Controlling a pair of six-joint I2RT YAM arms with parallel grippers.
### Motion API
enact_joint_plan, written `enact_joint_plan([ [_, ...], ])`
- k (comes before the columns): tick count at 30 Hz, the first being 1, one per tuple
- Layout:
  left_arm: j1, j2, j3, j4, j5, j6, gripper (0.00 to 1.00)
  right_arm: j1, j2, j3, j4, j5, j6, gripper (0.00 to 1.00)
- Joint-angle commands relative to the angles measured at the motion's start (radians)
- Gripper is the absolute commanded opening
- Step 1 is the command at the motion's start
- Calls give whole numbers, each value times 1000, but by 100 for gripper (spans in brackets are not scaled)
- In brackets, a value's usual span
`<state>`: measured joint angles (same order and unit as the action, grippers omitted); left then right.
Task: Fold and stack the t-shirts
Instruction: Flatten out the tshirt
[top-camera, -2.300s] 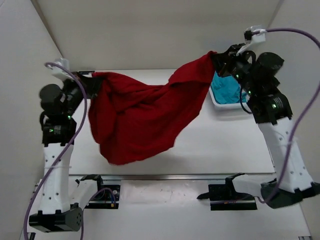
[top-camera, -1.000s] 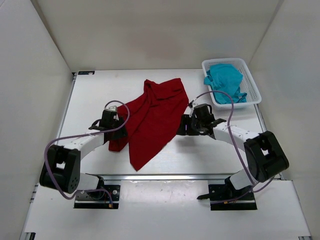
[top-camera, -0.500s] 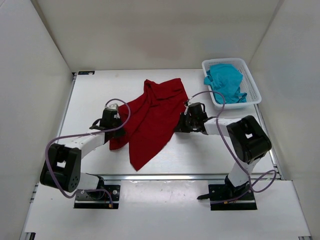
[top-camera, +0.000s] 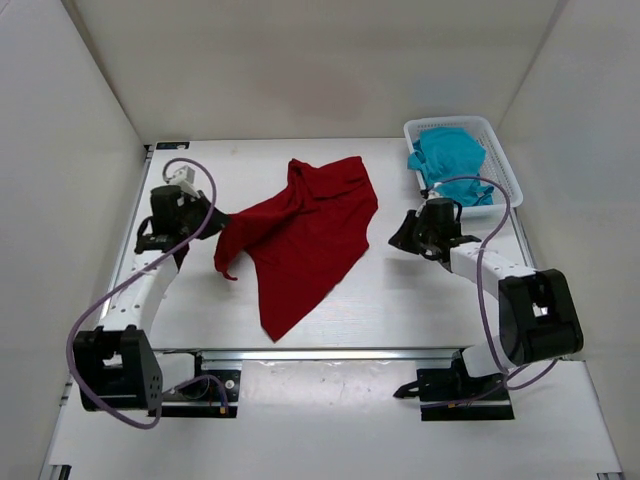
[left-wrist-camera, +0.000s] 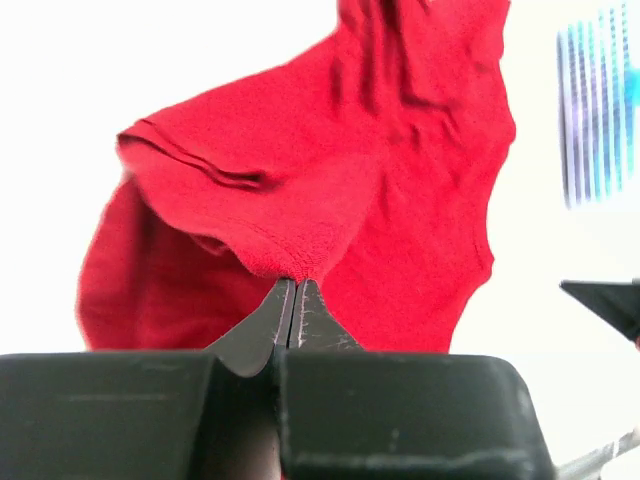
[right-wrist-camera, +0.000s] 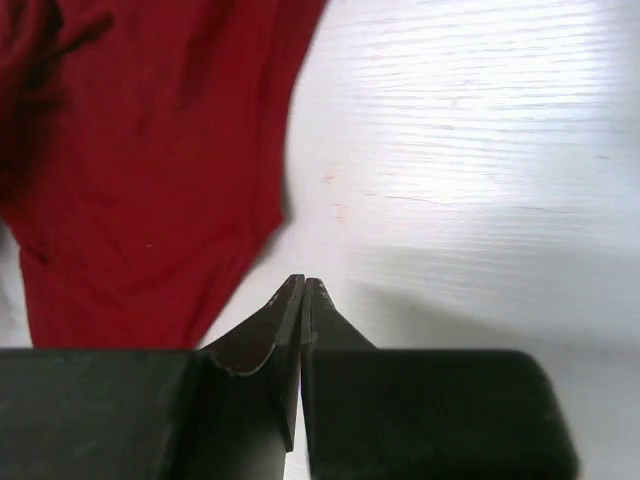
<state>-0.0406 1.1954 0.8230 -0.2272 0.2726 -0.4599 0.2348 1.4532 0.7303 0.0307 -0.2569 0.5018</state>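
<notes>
The dark red t-shirt (top-camera: 305, 235) lies crumpled and partly spread in the middle of the table. My left gripper (top-camera: 217, 222) is shut on its left edge, holding a fold of the hem a little off the table; the left wrist view shows the shut jaws pinching that hem (left-wrist-camera: 293, 268). My right gripper (top-camera: 398, 238) is shut and empty, to the right of the shirt and apart from it; in the right wrist view (right-wrist-camera: 303, 284) the red cloth (right-wrist-camera: 150, 170) lies to its left. The teal t-shirt (top-camera: 450, 165) is bunched in the basket.
The white slotted basket (top-camera: 512, 188) stands at the back right corner. White walls enclose the table on the left, back and right. Bare table (top-camera: 440, 300) lies in front of and to the right of the red shirt.
My left gripper moved back and left, drawing the shirt's left edge outward. My right gripper drew away from the shirt's right edge to the right, with nothing in it.
</notes>
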Motion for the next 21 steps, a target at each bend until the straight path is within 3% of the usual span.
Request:
enact_joint_plan([
  [1,120,51,34,-38,120,0,0,-32,16,23,-28,10,-26,0],
  [6,199,202,94,-17,154,-20,0,141,139,176,-115,56,-69,39],
  [9,225,279,148,-43,142,1,0,179,214,208,-71,47,-57,52],
  [12,260,337,191,-78,88,44,0,170,301,247,-55,18,-34,53],
  [14,295,384,217,-92,36,61,0,172,340,277,-54,10,-31,49],
  [16,323,437,255,-103,40,66,0,175,372,293,-64,19,-22,34],
  [18,344,489,260,-87,54,53,0,175,374,288,-54,30,-14,27],
  [21,349,535,286,-73,13,58,0,167,358,291,-87,85,-43,35],
])
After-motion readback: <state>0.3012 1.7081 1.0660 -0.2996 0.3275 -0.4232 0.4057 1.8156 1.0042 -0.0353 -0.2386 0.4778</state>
